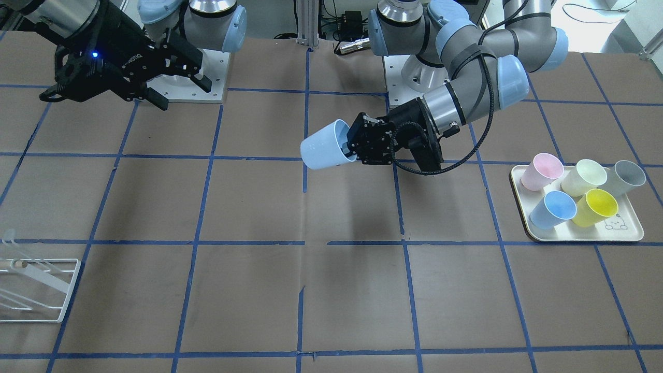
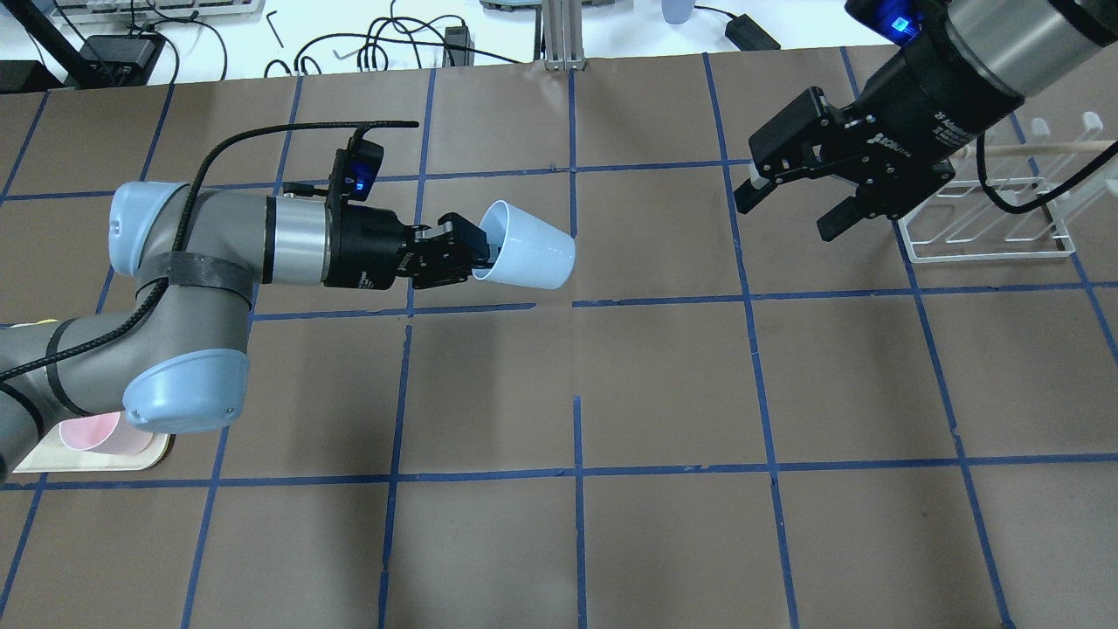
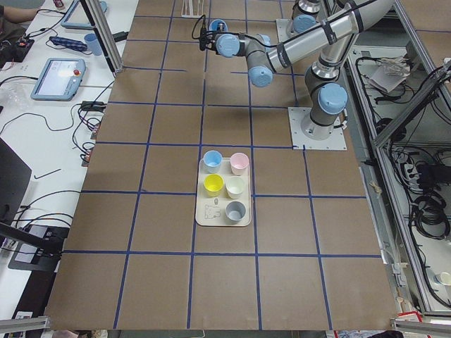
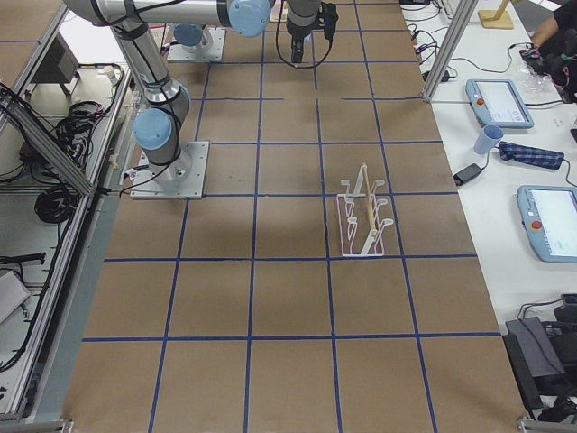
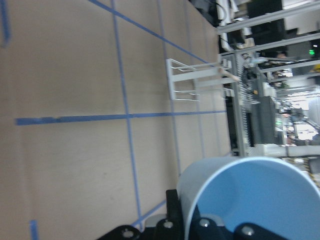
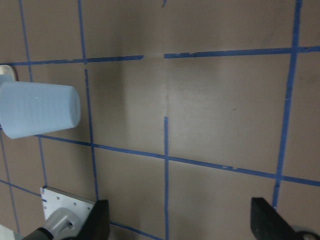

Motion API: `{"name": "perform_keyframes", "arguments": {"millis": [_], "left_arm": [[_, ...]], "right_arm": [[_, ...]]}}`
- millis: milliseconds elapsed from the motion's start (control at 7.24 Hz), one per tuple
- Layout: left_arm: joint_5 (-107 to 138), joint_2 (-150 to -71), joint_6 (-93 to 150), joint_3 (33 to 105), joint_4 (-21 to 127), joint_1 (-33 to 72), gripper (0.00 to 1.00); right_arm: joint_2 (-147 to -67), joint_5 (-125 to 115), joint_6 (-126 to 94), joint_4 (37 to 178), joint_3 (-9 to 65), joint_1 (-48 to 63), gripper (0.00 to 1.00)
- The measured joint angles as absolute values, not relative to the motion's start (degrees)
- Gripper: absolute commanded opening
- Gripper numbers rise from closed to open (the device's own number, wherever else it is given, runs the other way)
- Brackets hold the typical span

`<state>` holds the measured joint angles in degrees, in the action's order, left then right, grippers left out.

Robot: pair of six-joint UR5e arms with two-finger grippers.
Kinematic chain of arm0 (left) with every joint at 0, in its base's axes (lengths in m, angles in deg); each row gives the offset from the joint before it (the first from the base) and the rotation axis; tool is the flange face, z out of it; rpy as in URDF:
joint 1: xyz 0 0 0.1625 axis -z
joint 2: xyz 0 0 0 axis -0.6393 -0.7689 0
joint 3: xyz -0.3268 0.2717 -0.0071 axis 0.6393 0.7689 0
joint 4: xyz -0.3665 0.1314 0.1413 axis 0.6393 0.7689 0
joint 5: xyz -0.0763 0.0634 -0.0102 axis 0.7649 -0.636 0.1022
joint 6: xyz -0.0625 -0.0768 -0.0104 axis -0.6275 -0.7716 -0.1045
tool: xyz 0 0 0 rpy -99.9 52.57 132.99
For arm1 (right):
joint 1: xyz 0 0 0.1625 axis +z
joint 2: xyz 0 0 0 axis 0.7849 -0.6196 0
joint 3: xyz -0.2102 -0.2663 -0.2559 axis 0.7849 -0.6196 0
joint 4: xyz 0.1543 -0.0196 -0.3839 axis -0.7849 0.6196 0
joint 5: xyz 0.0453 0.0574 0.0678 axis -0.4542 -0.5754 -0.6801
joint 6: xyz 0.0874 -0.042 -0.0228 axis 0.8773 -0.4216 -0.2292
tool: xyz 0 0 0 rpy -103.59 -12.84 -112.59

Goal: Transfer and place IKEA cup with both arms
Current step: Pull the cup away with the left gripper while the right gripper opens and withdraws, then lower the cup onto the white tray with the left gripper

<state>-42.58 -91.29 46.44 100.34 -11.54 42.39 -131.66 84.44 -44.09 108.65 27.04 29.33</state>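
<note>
The IKEA cup (image 1: 323,147) is a pale icy-blue tumbler, held on its side above the middle of the table, base pointing toward my right arm's side. My left gripper (image 1: 352,147) is shut on its rim, one finger inside the mouth. The cup also shows in the overhead view (image 2: 528,249), the left wrist view (image 5: 250,200) and the right wrist view (image 6: 40,115). My left gripper (image 2: 476,253) is well above the table. My right gripper (image 2: 786,214) is open and empty, in the air well to the side of the cup, and it also shows in the front view (image 1: 184,93).
A cream tray (image 1: 585,238) on my left side holds pink (image 1: 541,171), pale green (image 1: 584,177), grey (image 1: 625,177), yellow (image 1: 595,207) and periwinkle-blue (image 1: 554,210) cups. A white wire rack (image 2: 987,227) stands lower than and in front of my right gripper.
</note>
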Motion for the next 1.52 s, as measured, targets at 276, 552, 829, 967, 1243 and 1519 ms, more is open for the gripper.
{"name": "perform_keyframes", "arguments": {"millis": [276, 552, 829, 967, 1243, 1519], "left_arm": [[-61.9, -90.1, 46.8, 96.2, -9.7, 41.0, 0.0], [-78.3, -89.5, 52.9, 90.8, -2.8, 39.0, 0.0], [-86.3, -89.8, 67.5, 85.8, 6.6, 29.7, 0.0], [-88.1, -90.8, 76.1, 83.1, 10.7, 23.7, 0.0], [-89.7, -93.9, 90.1, 77.5, 15.7, 14.4, 0.0], [-89.9, -99.3, 101.1, 71.4, 17.9, 7.8, 0.0]], "right_arm": [[-131.3, 93.9, -40.5, 112.8, 27.6, 30.0, 1.0], [-130.1, 101.3, -35.7, 118.5, 28.3, 32.9, 1.0], [-128.5, 107.0, -32.3, 122.6, 27.7, 37.1, 1.0], [-128.3, 107.7, -31.9, 124.9, 27.2, 38.0, 1.0], [-129.2, 107.5, -35.4, 130.2, 27.2, 38.4, 1.0], [-129.8, 107.6, -36.7, 131.8, 28.6, 38.2, 1.0]]}}
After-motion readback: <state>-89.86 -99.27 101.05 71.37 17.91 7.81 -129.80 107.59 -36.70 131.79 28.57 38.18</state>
